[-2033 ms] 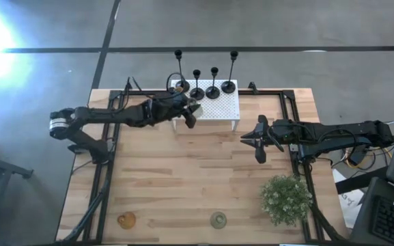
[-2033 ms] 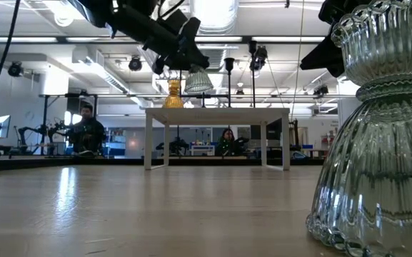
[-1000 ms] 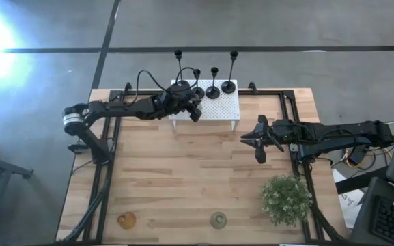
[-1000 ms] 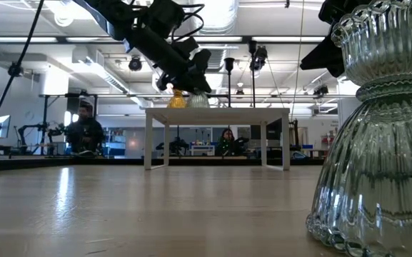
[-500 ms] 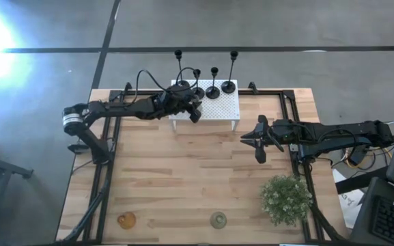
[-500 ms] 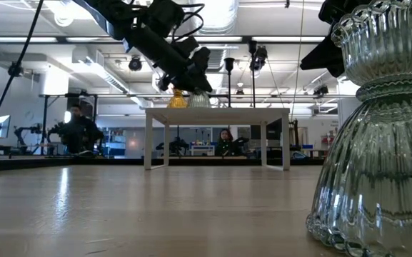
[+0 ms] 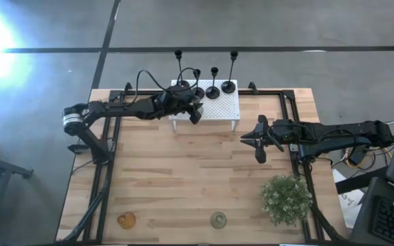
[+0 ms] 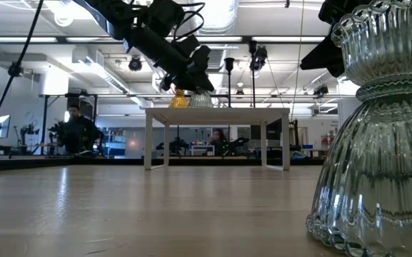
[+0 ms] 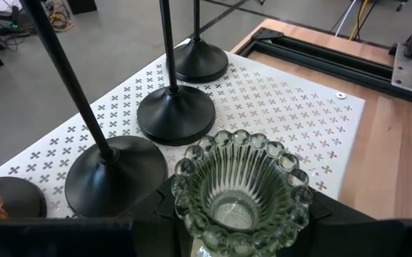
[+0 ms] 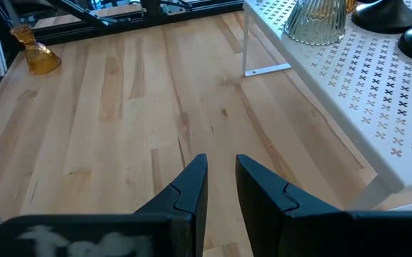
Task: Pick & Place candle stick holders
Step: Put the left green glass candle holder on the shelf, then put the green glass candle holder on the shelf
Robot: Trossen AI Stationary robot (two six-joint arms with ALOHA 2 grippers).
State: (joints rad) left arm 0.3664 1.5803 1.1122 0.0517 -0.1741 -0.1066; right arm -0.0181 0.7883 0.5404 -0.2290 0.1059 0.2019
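Note:
My left gripper (image 7: 194,111) is over the near left part of the white perforated rack (image 7: 218,108), shut on a pale green glass holder (image 9: 238,189). An amber holder (image 8: 180,98) stands on the rack right beside it. Several black holders (image 7: 213,89) stand by their round bases along the rack's far edge. Another amber holder (image 7: 126,220) and another green holder (image 7: 218,219) stand on the table near its near edge. My right gripper (image 7: 258,140) hovers open and empty to the right of the rack. My left gripper pinches the green holder's narrow stem, below its beaded rim, between its two fingers. The fingers come slanting down from the table's left. The holder is upright, and its foot (image 8: 201,104) is at the level of the rack's top.
A bushy green plant (image 7: 285,198) stands at the near right. The green holder on the table stands right in front of the low camera (image 8: 377,143). Bare wood lies between the rack and the near edge. People sit in the room beyond the table.
My left gripper has gone down, over the rack. It has brought the green holder down beside the amber one on the rack's top. For the last second it has stayed almost still.

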